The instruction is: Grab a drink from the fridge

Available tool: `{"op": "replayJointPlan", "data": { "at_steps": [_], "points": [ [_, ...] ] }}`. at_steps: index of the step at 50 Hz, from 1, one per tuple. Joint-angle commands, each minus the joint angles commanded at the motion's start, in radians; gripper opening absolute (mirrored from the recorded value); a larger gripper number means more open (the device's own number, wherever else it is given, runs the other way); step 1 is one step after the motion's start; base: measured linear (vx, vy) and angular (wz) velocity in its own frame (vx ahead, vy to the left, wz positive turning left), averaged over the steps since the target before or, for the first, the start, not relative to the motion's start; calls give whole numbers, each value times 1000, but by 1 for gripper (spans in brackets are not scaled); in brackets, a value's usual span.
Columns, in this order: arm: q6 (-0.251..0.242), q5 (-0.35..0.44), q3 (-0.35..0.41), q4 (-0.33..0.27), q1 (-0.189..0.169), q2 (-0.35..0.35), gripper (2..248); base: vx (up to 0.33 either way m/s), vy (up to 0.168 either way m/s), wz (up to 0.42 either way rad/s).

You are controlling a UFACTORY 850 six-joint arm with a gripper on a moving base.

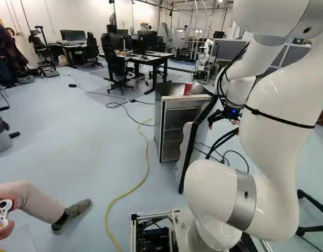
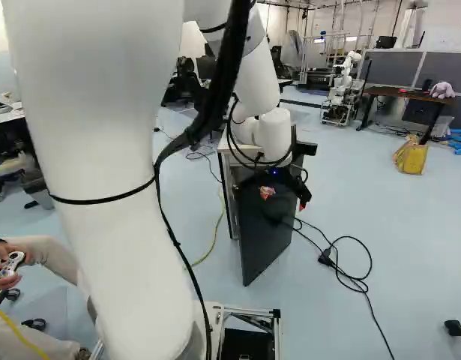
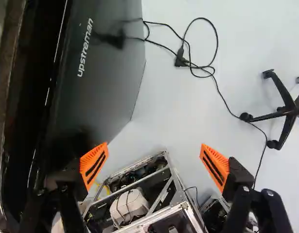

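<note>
My gripper [image 1: 223,116] hangs beside the fridge door, on its outer side; the right base view shows the gripper [image 2: 300,196] by the door's upper edge. In the wrist view the gripper [image 3: 154,162] stands open and empty, one finger in front of the dark door [image 3: 98,73]. The fridge [image 1: 158,126] has its door ajar, the pale inner side showing in the left base view and the black outer face [image 2: 264,232] in the right. Shelves show dimly inside; no drink can be made out there. A red item [image 1: 188,89] lies on the fridge top.
Black cables [image 2: 339,262] lie on the floor beside the door. A yellow cable [image 1: 146,163] runs left of the fridge. The base's metal frame [image 3: 173,187] and a wheeled chair foot [image 3: 285,110] show below the gripper. Another robot [image 2: 341,90] stands farther back.
</note>
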Motion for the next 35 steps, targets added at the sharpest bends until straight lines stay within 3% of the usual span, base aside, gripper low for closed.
{"op": "replayJointPlan", "data": {
  "at_steps": [35],
  "points": [
    [0, 88, -9, -85, 70, -8, 247, 0, 0, 0]
  ]
}}
